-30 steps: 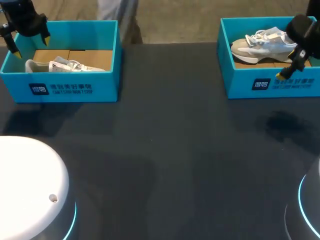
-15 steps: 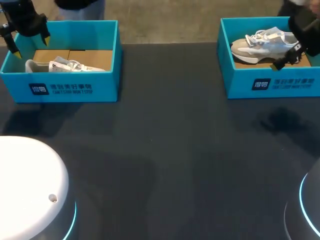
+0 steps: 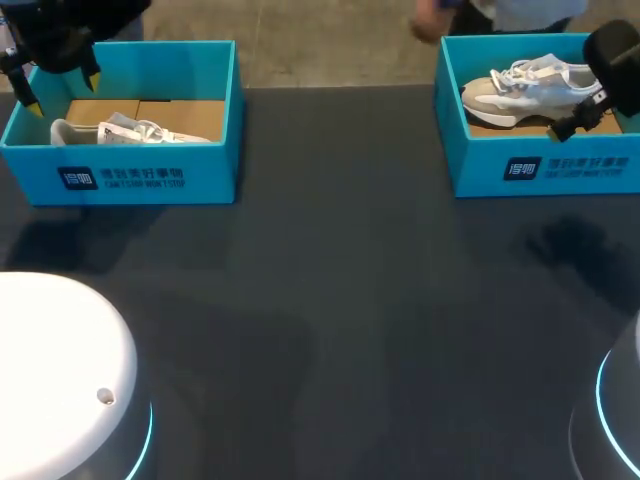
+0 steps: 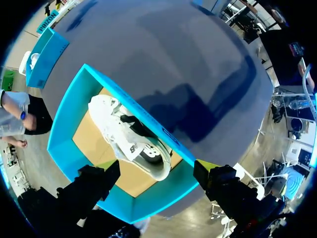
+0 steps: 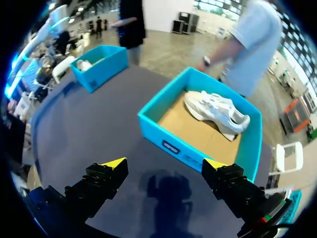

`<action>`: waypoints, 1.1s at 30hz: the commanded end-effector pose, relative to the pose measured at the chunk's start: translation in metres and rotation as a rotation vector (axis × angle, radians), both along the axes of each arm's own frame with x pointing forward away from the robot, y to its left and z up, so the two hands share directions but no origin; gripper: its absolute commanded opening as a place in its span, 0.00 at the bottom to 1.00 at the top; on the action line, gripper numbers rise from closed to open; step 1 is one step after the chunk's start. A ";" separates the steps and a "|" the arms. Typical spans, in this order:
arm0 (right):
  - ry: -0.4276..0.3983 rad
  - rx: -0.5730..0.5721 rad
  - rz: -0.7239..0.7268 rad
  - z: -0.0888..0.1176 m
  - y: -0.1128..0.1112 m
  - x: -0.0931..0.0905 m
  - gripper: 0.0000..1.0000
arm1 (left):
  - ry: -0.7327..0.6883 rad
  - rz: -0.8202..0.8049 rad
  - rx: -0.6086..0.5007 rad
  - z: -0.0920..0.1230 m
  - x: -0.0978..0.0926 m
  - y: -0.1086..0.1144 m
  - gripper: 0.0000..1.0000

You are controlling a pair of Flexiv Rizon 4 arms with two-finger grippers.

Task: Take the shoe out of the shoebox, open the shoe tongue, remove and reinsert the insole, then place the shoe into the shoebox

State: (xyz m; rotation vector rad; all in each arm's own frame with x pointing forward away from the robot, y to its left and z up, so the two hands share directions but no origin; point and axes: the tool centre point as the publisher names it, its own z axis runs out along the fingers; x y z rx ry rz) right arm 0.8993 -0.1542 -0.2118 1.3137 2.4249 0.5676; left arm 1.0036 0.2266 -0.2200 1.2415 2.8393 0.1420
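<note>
High and behind on the head view, gazing down over the whole desk [image 3: 330, 300]: left shoebox [image 3: 220, 150] at the far left corner, right shoebox [image 3: 480, 178] at the far right. Over to the left wrist: close above the left shoebox, staring almost straight down inside, right shoebox tiny across the desk. Right wrist now: further off, slanting down at the right shoebox, left shoebox beyond. Both boxes shared by all three.

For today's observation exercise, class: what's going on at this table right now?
The left jaws hang open above the left shoebox, where the left shoe lies. The right jaws hang open near the right shoebox, which holds the right shoe. Neither arm holds anything; no shoe is out yet.
</note>
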 end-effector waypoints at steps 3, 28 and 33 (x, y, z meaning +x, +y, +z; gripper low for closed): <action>0.131 -0.089 -0.158 -0.009 0.009 0.058 1.00 | -0.001 0.000 0.002 0.001 -0.001 0.000 1.00; 0.279 0.055 -0.599 -0.035 -0.084 0.188 1.00 | -0.001 0.000 0.002 0.001 -0.001 0.000 1.00; 0.312 0.045 -0.590 -0.033 -0.098 0.196 1.00 | -0.001 0.000 0.002 0.001 -0.001 0.000 1.00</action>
